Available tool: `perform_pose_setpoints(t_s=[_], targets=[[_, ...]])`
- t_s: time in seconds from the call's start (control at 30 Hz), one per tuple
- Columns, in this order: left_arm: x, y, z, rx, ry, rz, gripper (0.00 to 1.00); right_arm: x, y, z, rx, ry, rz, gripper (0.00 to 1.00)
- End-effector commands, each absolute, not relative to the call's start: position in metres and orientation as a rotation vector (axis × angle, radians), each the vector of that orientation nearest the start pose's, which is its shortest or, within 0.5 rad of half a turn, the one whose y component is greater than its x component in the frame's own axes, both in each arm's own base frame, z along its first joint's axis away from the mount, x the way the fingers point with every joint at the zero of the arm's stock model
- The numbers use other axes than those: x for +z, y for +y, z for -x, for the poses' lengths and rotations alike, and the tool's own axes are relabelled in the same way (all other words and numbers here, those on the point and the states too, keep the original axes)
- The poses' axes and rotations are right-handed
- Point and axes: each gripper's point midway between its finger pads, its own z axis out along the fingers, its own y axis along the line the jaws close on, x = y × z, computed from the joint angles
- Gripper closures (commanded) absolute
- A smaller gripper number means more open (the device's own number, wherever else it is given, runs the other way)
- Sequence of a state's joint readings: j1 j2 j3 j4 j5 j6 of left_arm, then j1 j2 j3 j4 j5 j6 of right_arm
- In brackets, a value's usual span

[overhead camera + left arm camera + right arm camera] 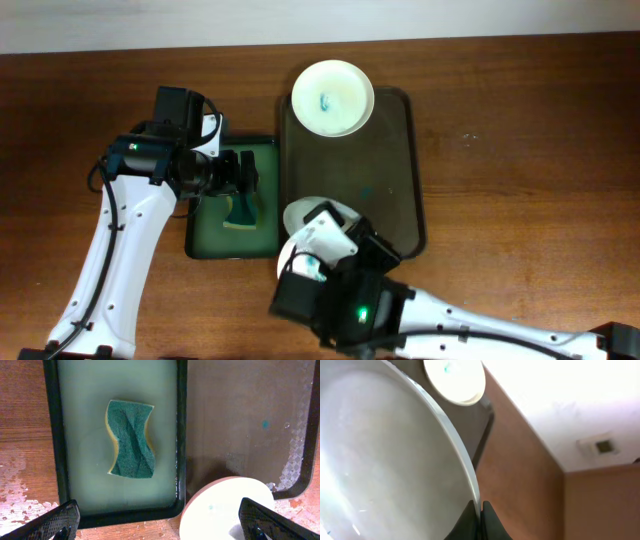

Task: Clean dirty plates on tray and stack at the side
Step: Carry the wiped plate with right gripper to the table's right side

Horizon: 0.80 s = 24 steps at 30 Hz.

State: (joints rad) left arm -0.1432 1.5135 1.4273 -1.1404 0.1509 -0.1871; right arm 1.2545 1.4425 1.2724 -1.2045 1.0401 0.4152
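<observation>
The plate [385, 460] fills the view, its rim pinched tight by the right gripper [481, 519]. Beyond that gripper a second plate [454, 380] sits on the tray [400, 180]. The left gripper [160, 522] hangs spread wide, with the sponge [131, 440] just ahead of it.

Setting is reading as a robotics lab bench, not a kitchen. Two white robot arms, left arm [120, 250] and right arm [450, 325], are working at a plain wooden table [500, 120], black cabling trailing along the left one. A bare white wall [300, 20] is running behind it. Dishwashing is being staged with props only: a dark tray [400, 170], a black-rimmed basin [230, 257] holding a green sponge [241, 210], and a white plate [333, 97]. A second plate [297, 218] is sitting in the right arm's grip. Wet marks [20, 485] are showing on the wood.
</observation>
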Motion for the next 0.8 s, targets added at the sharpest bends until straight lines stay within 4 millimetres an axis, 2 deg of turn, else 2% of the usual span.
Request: perform_pose_setpoints(t_s=[0.0,0.67,0.73,0.77], targets=[[0.192,-0.074,-0.331,-0.306,2.793,0.028,0.00,0.264,0.213,-0.219,-0.707,1.870,0.735,0.96],[0.192,-0.074,-0.331,-0.306,2.793,0.028,0.01,0.268,0.212,-0.219,-0.737,1.839,0.741,0.96],[0.192,-0.074,-0.331,-0.306,2.793,0.028,0.00,0.264,0.213,-0.218,-0.699,1.870,0.718,0.96],[0.192,-0.074,-0.331,-0.306,2.793,0.028,0.01,0.255,0.212,-0.218,-0.626,1.945,0.655,0.96]])
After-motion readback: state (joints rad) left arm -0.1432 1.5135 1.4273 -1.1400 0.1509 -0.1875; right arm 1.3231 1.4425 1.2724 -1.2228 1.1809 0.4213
